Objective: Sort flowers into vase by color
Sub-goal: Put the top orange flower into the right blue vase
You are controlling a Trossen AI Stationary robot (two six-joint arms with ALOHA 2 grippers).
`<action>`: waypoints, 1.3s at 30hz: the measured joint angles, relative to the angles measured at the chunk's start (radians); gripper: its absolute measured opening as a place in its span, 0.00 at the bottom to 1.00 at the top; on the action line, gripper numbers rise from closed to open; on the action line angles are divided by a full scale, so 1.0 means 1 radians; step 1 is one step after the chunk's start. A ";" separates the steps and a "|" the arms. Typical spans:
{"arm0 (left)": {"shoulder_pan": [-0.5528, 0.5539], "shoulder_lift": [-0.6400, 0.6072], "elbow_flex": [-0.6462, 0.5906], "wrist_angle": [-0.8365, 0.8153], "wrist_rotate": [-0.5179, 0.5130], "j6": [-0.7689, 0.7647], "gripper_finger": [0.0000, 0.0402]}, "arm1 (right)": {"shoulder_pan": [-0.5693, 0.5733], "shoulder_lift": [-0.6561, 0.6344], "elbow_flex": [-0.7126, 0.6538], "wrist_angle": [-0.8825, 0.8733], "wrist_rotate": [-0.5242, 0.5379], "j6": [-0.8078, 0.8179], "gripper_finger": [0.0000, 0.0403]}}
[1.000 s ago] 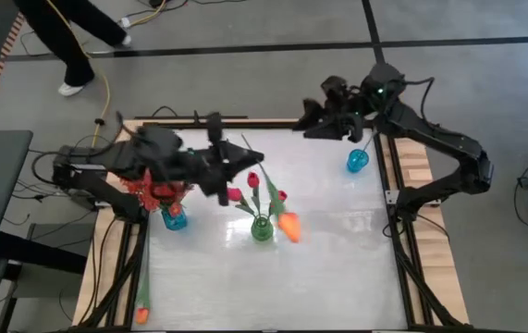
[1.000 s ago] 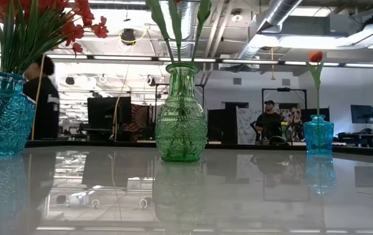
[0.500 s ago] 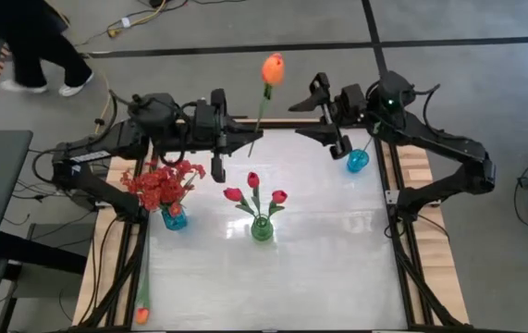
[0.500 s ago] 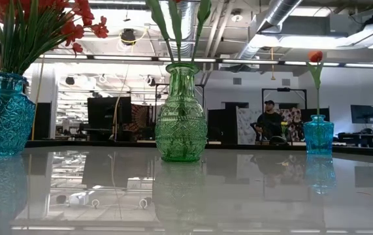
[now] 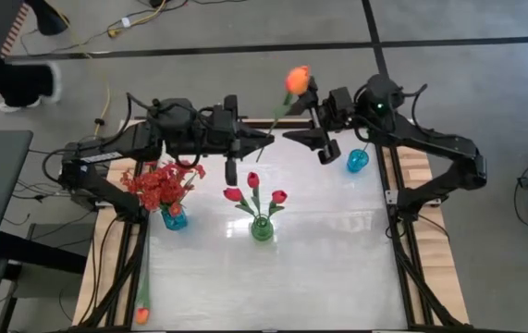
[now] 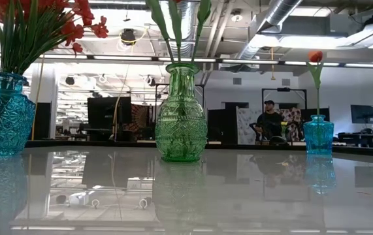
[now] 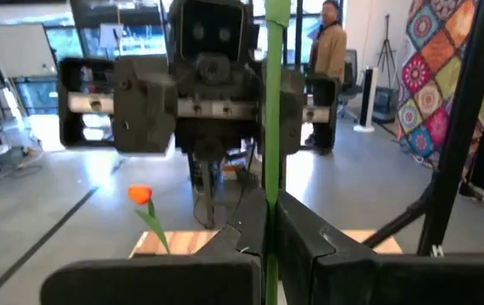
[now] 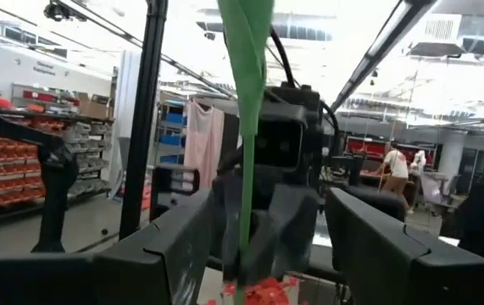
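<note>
Item: orange tulip point(image 5: 297, 79) on a long green stem point(image 7: 274, 127), raised above the far edge of the table point(image 5: 337, 268). Left end effector point(image 5: 256, 141): fingers together, clamped on the lower stem; arm stretched level toward the table's middle, wrist pointing at the opposite arm. Right end effector point(image 5: 306, 137): fingers apart, one on each side of the stem, not clamped; arm bent at the elbow and reaching inward, facing the left one closely, the bloom just above both. Step in hand, as judged: a handover of the orange tulip from left to right. Next move would call for the right fingers to close on the stem, then the left to let go, then carriage to the small blue vase point(image 5: 358, 161) near the right end effector, which already held one orange tulip. Other stock: green vase point(image 5: 262, 228) with red tulips, below and between both end effectors; large blue vase point(image 5: 174, 218) with a red spray, below the left arm; one more orange tulip point(image 5: 141, 310) lying at the table's near left edge, well apart from both.
</note>
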 joint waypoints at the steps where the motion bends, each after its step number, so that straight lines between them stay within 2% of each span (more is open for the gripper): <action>1: 0.000 0.000 0.000 -0.009 0.001 0.001 0.00 | 0.003 0.008 0.009 0.001 0.000 0.000 0.63; 15: 0.001 0.010 0.000 0.001 -0.004 0.004 0.00 | 0.045 0.035 0.023 -0.028 0.094 0.000 0.63; 24: 0.001 0.015 0.000 -0.007 -0.014 0.004 0.00 | 0.073 0.052 0.024 -0.021 0.095 -0.013 0.61; 28: 0.001 0.015 0.000 -0.007 -0.050 0.003 0.00 | 0.076 0.054 0.024 -0.024 0.097 -0.015 0.51; 36: 0.001 0.015 0.000 -0.007 -0.050 0.003 0.00 | 0.075 0.054 0.023 -0.023 0.101 -0.016 0.17; 39: 0.001 0.015 0.000 -0.008 -0.049 0.003 0.00 | 0.075 0.054 0.023 -0.023 0.102 -0.016 0.08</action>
